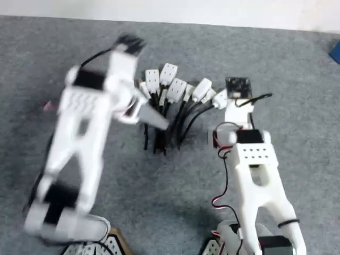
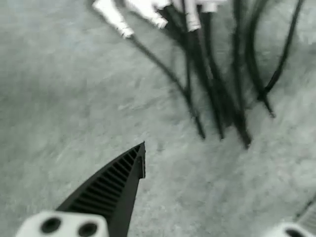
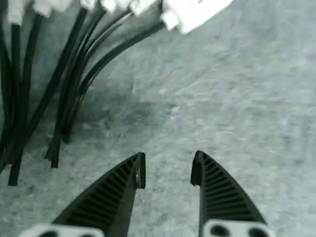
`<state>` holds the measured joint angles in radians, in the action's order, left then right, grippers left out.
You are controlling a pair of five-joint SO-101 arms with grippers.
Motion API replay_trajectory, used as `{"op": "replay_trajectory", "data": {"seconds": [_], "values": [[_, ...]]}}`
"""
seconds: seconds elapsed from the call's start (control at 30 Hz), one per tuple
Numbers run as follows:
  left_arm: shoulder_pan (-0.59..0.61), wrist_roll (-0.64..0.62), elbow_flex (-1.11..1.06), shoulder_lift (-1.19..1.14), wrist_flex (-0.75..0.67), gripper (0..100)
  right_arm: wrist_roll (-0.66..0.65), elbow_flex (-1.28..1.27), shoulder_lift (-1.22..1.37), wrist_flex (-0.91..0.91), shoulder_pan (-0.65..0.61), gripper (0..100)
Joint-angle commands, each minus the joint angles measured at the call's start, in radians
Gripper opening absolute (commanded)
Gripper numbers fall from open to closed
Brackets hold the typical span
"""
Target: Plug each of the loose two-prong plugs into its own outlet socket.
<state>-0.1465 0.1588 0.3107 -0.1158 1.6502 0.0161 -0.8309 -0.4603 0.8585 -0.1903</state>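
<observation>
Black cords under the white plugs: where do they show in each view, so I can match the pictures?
High view: the black cords fan toward the arms from the white plugs, between the two arms.
Left wrist view: the cords lie on the carpet ahead, plugs beyond them.
Right wrist view: the cords lie ahead of the open right gripper, off to one side.
Shared landmark: the cords' cut ends.

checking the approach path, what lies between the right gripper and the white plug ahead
Only bare grey carpet lies between the right gripper and the white plug, as the right wrist view shows; the black cables run off to one side.
</observation>
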Motion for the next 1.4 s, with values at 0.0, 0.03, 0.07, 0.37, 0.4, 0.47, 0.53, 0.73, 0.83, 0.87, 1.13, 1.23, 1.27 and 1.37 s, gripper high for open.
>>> {"op": "replay_trajectory", "data": {"seconds": [0.0, 0.03, 0.07, 0.37, 0.4, 0.47, 0.53, 0.73, 0.83, 0.87, 1.13, 1.23, 1.27, 1.37], "values": [[-0.044, -0.098, 0.495, -0.278, 0.074, 50, 0.012, -0.048, -0.01, -0.079, -0.033, 16.4], [-0.047, -0.121, 0.582, -0.338, 0.074, 50, 0.012, -0.061, -0.01, -0.087, -0.038, 16.4], [-0.051, -0.127, 0.662, -0.395, 0.074, 50, 0.012, -0.067, -0.01, -0.091, -0.039, 16.4], [-0.22, -0.127, 1.056, -0.779, 0.077, 51, 0.068, -0.022, -0.01, -0.097, 0.125, 16.4], [-0.249, -0.126, 1.078, -0.806, 0.072, 50, 0.095, -0.01, -0.01, -0.097, 0.166, 16.4], [-0.292, -0.126, 1.121, -0.852, 0.026, 50, 0.127, 0.008, -0.008, -0.097, 0.237, 16.4], [-0.308, -0.129, 1.156, -0.905, -0.068, 50, 0.133, 0.01, -0.001, -0.097, 0.271, 16.4], [-0.318, -0.118, 1.184, -1.029, -0.19, 50, 0.13, -0.031, 0.001, -0.183, 0.249, 16.4], [-0.335, -0.101, 1.185, -1.013, -0.075, 50, 0.13, -0.042, 0.001, -0.2, 0.222, 16.4], [-0.344, -0.101, 1.185, -0.993, -0.023, 50, 0.13, -0.047, 0.001, -0.2, 0.214, 16.4], [-0.404, -0.144, 1.027, -0.811, 0.137, 51, 0.13, -0.048, 0.002, -0.2, 0.209, 16.4], [-0.432, -0.15, 0.943, -0.768, 0.137, 51, 0.13, -0.048, 0.002, -0.2, 0.209, 16.4], [-0.437, -0.152, 0.926, -0.753, 0.137, 51, 0.13, -0.048, 0.002, -0.2, 0.209, 16.4], [-0.467, -0.152, 0.891, -0.711, 0.137, 51, 0.13, -0.048, 0.002, -0.202, 0.209, 16.4]]}}
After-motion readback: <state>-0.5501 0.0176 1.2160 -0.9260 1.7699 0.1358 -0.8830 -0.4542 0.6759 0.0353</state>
